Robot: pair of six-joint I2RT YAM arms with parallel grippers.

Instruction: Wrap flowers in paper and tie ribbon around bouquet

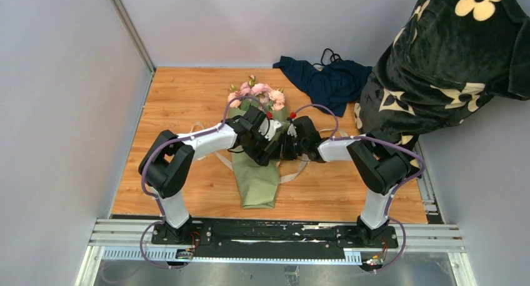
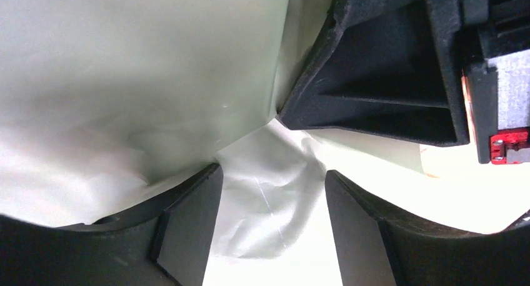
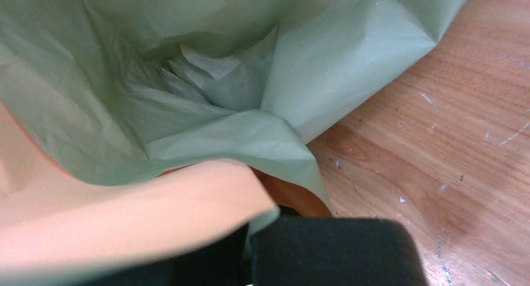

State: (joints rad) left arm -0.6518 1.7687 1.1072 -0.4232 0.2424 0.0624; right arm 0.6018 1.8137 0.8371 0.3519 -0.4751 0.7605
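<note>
At the paper (image 2: 125,80), left fingers (image 2: 187,230) apart, right fingers (image 3: 331,255) pinching it

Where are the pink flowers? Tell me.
In the top view the flowers sit mid-table, poking out of the far end of the green paper, with the navy cloth to their right.

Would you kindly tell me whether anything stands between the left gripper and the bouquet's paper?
Nothing visible does. The left gripper is open, with the sage-green paper directly in front of it. The right gripper sits close alongside, its tip at a fold of the paper, not in between.
</note>
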